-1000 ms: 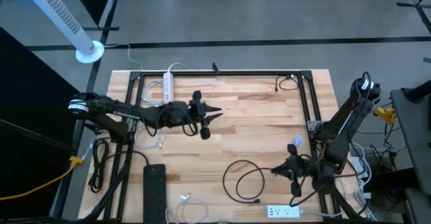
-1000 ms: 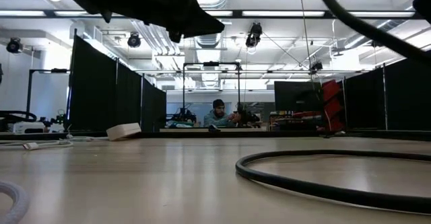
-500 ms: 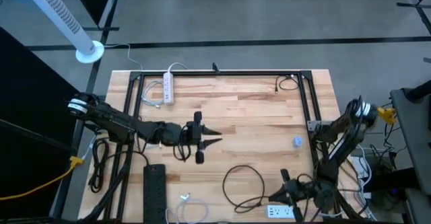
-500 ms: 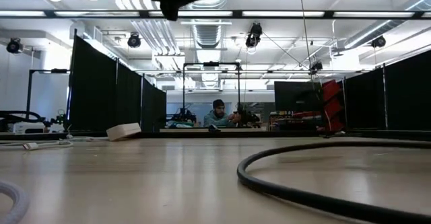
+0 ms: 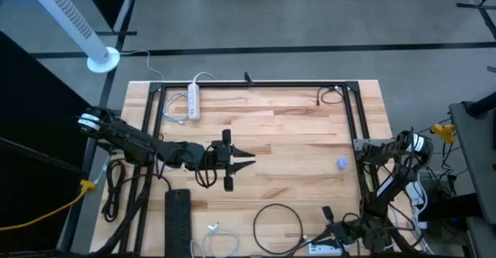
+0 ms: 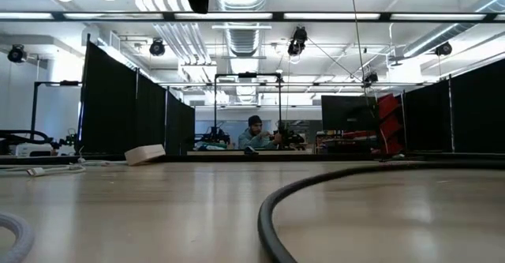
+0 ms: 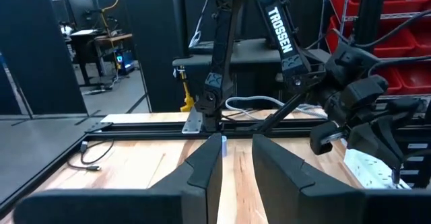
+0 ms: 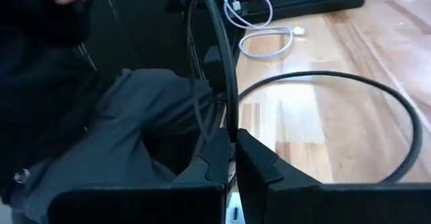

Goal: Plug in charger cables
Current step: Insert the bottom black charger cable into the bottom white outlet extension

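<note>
Grey floor surrounds your wooden table (image 5: 294, 146) in the high view, with a white tower fan (image 5: 74, 22) standing off its far left corner. Your left gripper (image 5: 246, 161) hangs over the middle of the table, fingers a narrow gap apart and holding nothing. Your right gripper (image 5: 324, 235) sits low at the near right edge, beside a white power strip (image 5: 324, 248). A black cable (image 5: 279, 228) lies in a wide loop on the boards just left of it, one end running toward that gripper. Another small black cable (image 5: 329, 97) is coiled at the far right corner, a second white power strip (image 5: 193, 99) lies at the far left, and a black power strip (image 5: 177, 223) at the near left.

From the low view you see the black cable (image 6: 331, 196) curving across the tabletop close to the lens, and a person (image 6: 254, 133) seated far back in the room.

Your left wrist view shows its own fingers (image 7: 202, 173) slightly parted over bare wood, the right arm (image 7: 269, 42) beyond.

In your right wrist view the fingers (image 8: 222, 160) are nearly closed, pinching the black cable (image 8: 222, 62), whose loop spreads over the boards; a white cable (image 8: 266, 42) lies coiled farther off.
</note>
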`<state>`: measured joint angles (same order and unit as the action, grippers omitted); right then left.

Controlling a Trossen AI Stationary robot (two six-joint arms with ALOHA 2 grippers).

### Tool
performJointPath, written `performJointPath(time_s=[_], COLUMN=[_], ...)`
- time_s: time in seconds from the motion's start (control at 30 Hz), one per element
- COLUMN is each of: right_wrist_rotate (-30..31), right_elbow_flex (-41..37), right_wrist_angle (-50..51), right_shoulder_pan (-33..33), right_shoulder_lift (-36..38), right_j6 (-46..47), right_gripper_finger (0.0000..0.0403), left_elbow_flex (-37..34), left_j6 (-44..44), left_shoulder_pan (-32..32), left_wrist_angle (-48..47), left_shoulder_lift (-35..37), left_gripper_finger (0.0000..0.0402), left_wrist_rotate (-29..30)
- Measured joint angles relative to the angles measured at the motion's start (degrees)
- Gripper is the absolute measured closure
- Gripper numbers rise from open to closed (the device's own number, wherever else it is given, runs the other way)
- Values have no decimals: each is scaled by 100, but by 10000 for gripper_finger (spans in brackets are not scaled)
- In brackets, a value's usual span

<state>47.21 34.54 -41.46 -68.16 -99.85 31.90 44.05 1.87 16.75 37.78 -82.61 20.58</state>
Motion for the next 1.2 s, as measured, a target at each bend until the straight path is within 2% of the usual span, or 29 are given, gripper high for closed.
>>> performJointPath(time_s=[0.13,0.4,0.8,0.97,1.2], right_wrist_rotate=[-30,-264,-193,209,525], right_elbow_flex=[0,-4,-11,-26,-24], right_wrist_angle=[152,171,170,-53,-133], right_shoulder_pan=[4,2,20,129,481], right_shoulder_lift=[8,9,7,204,1021], right_j6=[-160,-1336,-2251,-2996,-3412], right_gripper_finger=[402,402,402,402,402], left_elbow_flex=[0,0,0,13,416], left_j6=[23,0,-260,-265,-251], left_shoulder_pan=[-2,-15,-34,-24,-35], left_wrist_angle=[-1,-2,207,765,846], left_shoulder_lift=[0,0,-37,-475,-1386], left_gripper_finger=[331,331,331,331,331], left_wrist_rotate=[0,0,-58,-260,-271])
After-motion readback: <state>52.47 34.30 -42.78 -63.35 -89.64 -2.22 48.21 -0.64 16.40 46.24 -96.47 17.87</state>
